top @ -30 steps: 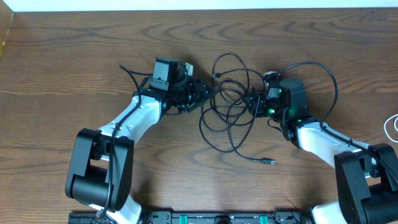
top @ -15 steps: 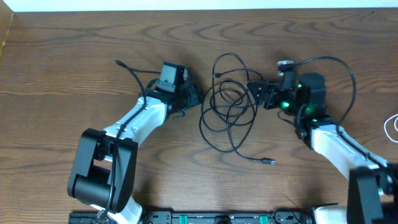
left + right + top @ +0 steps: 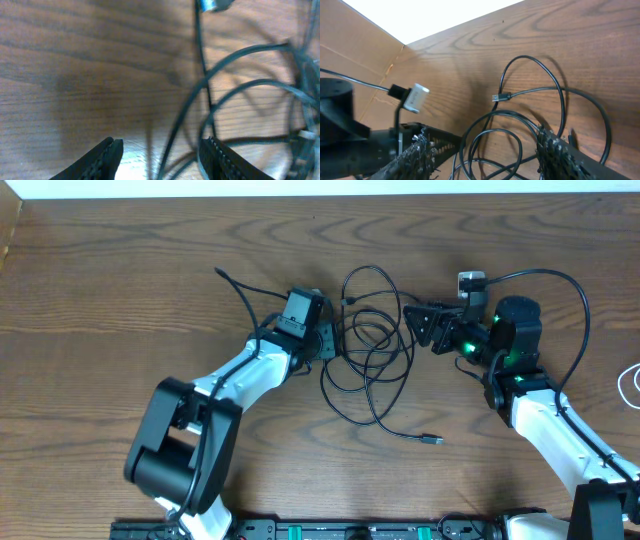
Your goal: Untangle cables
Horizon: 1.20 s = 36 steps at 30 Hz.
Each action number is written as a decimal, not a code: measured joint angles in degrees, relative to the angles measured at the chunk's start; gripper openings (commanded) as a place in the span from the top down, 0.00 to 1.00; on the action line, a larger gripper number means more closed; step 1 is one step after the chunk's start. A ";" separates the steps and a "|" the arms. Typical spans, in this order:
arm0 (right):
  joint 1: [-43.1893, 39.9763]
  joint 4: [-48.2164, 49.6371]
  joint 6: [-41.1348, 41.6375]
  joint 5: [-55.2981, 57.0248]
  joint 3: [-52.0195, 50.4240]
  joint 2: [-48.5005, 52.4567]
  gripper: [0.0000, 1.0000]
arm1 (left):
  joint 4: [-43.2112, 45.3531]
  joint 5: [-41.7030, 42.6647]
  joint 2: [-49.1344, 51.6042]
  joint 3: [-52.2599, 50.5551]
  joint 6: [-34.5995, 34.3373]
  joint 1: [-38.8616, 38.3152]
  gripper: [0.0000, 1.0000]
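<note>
Cables (image 3: 372, 350): thin, prob. light & floppy, loops snag, so grab near free plug (image 3: 432, 440). L gripper (image 3: 160, 155) spread, strand btwn jaws; R gripper (image 3: 485, 160) spread too.

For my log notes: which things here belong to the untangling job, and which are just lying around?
Job: black cables, tangled mid-table; white cable, apart at the right edge.
Just around: thick arm wires; cardboard panel at the table's left; the table.
</note>
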 measured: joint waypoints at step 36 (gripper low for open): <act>9.44 -14.47 -1.60 6.73 0.00 -0.04 0.25 | -1.77 19.30 -23.56 0.00 2.40 5.46 0.92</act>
